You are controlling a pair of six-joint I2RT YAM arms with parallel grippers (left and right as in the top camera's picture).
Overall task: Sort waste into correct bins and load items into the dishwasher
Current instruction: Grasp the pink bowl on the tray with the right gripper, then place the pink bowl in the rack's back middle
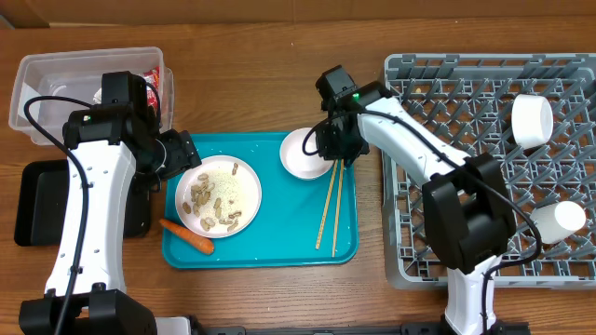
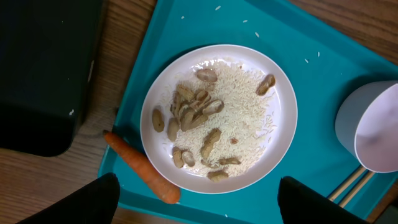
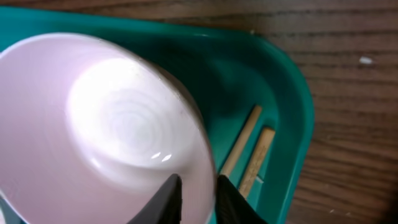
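A white plate (image 2: 287, 124) of rice (image 2: 245, 106) and peanut shells (image 2: 193, 109) sits by a carrot (image 2: 140, 167). The right end effector (image 3: 198, 199) pinches a white bowl (image 3: 112, 124) at its rim, beside chopsticks (image 3: 249, 149). The grey rack (image 1: 447, 102) holds a cup (image 1: 533, 121) and, seemingly, another bowl (image 1: 559, 220); a red wrapper (image 1: 160, 88) lies in the clear tub (image 1: 56, 60).

You have a teal tray (image 1: 279, 219) lying flat beneath your left claw (image 1: 183, 154) and right claw (image 3: 198, 193). The brown wooden worktop (image 1: 270, 84) carries it and shows just past the tray's rim beside your right claw.

No legible text, labels or numbers
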